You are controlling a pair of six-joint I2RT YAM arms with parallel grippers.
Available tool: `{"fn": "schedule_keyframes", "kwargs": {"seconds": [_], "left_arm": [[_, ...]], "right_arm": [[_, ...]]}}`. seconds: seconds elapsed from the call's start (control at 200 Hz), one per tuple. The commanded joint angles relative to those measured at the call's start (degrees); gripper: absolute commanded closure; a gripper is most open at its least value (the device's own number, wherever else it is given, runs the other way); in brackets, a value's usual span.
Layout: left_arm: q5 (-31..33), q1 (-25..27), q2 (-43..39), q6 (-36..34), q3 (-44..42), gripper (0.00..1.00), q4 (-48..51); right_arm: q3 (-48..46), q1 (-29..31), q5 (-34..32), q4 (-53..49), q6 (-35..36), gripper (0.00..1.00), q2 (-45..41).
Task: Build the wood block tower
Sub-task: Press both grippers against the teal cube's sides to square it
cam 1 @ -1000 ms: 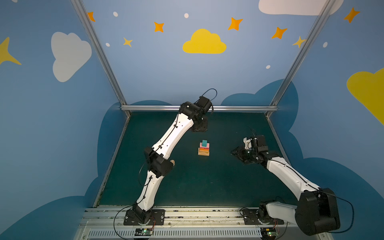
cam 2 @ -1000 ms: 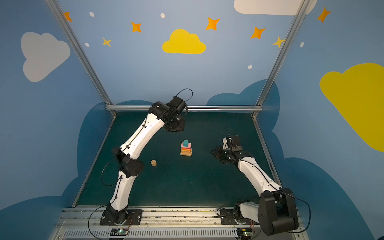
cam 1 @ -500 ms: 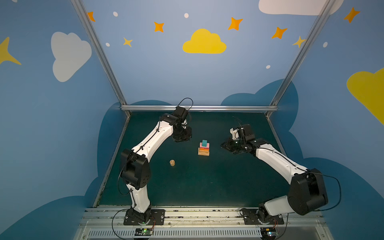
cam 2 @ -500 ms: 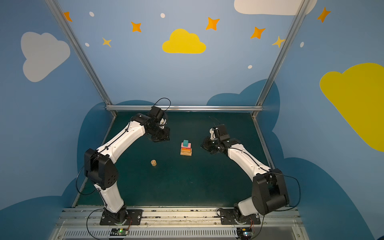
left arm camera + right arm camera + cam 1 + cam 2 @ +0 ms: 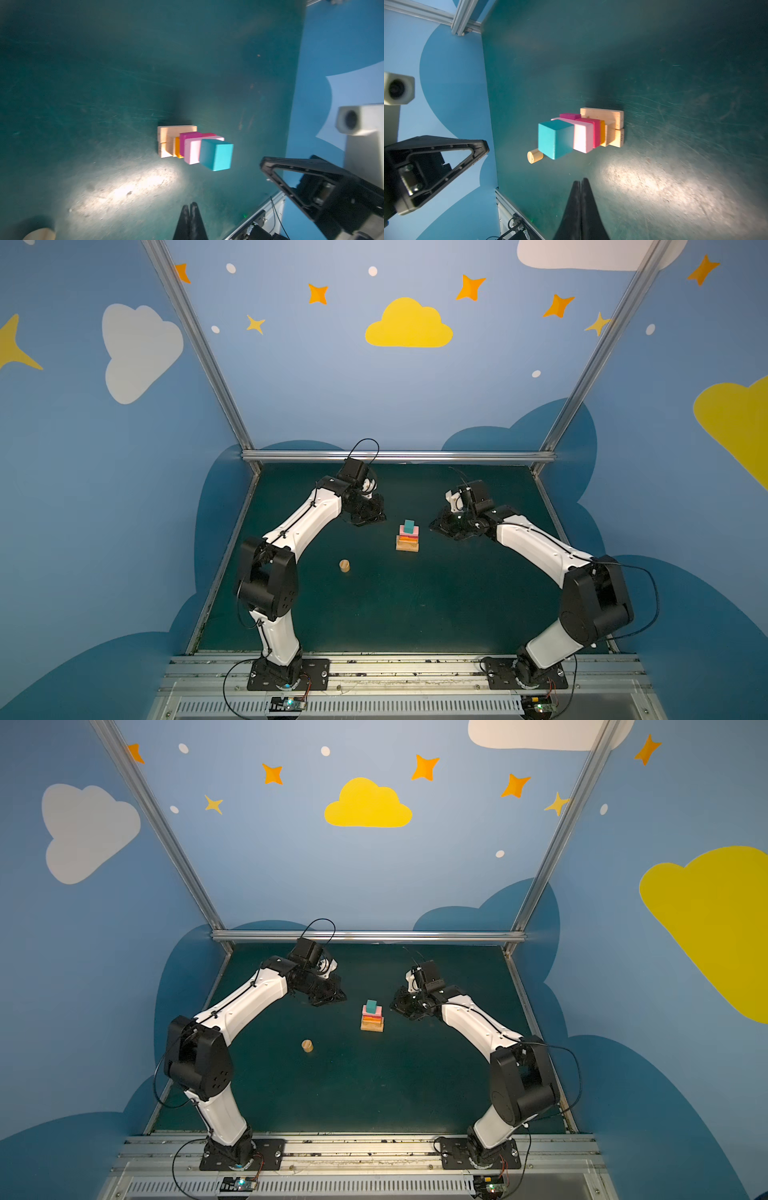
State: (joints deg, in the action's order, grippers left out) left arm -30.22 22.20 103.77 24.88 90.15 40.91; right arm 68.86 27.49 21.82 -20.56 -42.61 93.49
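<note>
Cylinder (image 5: 344, 566) looks light, stiff, perhaps roll-prone: pinch its curved sides. Left gripper (image 5: 379, 517) and right gripper (image 5: 433, 526) are clenched, empty.

In the left wrist view the tan cylinder (image 5: 39, 234) is blurred and cut off by the frame edge, and in the right wrist view part of it is hidden behind the teal cube (image 5: 555, 138). In both top views the tower (image 5: 407, 536), at mid-frame, is too small to tell its lower layers block from block, and the tips of the left gripper (image 5: 382, 519) and right gripper (image 5: 432, 527) melt into the dark mat (image 5: 415, 605). The red cube (image 5: 208, 135) shows only as a sliver behind the magenta cube (image 5: 190, 136) in the left wrist view.
</note>
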Motion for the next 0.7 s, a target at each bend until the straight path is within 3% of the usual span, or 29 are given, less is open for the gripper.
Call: {"fn": "schedule_keyframes", "kwargs": {"seconds": [0.0,0.696], "left_arm": [[-2.3,0.6,0.9,0.4,-0.1,0.95,-1.7],[-2.7,3.3,9.4,0.5,3.6,0.96,-0.2]], "right_arm": [[1.8,0.9,0.3,0.0,0.0,1.00,2.2],[5.3,1.3,1.4,1.7,-0.7,1.00,7.7]]}}
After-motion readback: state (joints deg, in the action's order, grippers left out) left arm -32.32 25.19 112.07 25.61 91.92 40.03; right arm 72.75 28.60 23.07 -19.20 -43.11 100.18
